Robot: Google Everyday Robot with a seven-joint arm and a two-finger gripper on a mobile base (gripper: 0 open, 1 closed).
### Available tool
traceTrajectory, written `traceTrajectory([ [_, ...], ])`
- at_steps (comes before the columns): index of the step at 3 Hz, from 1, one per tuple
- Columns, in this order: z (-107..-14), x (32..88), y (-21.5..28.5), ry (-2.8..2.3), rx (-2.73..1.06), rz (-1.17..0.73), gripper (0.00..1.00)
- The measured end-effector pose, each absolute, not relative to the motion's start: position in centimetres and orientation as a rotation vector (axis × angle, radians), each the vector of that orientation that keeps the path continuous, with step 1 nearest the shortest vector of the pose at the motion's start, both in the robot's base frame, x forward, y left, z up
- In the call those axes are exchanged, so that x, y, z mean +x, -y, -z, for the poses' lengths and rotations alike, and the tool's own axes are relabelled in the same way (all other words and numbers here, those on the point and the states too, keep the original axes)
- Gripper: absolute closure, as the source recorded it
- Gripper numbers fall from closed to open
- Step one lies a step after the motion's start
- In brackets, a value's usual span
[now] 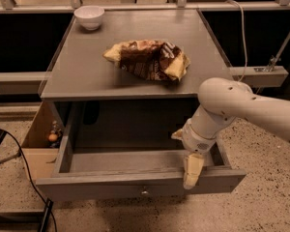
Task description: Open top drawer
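The top drawer (111,183) is a wide grey wooden drawer under the grey table top, pulled far out toward me. Its inside looks bare. A small round metal knob (144,193) sits mid-front. My gripper (192,172) hangs from the white arm at the right part of the drawer's front edge. Its cream fingers (193,167) point down over the front board, to the right of the knob and apart from it.
On the grey table top (77,76) lie a crumpled brown and yellow snack bag (150,59) and a white bowl (89,16) at the far left corner. An open wooden box (38,144) stands left of the drawer. A black cable (19,163) runs over the floor.
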State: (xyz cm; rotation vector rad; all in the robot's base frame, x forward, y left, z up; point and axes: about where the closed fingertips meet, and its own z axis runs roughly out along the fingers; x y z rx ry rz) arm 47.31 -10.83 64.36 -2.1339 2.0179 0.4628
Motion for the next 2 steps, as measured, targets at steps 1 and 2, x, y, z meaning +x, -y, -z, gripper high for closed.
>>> traceTrajectory([
  [1, -65.4, 46.2, 11.0, -2.02, -2.139, -0.463, 0.0],
  [2, -66.8, 45.2, 11.5, -2.021, -2.12, -0.449, 0.0],
])
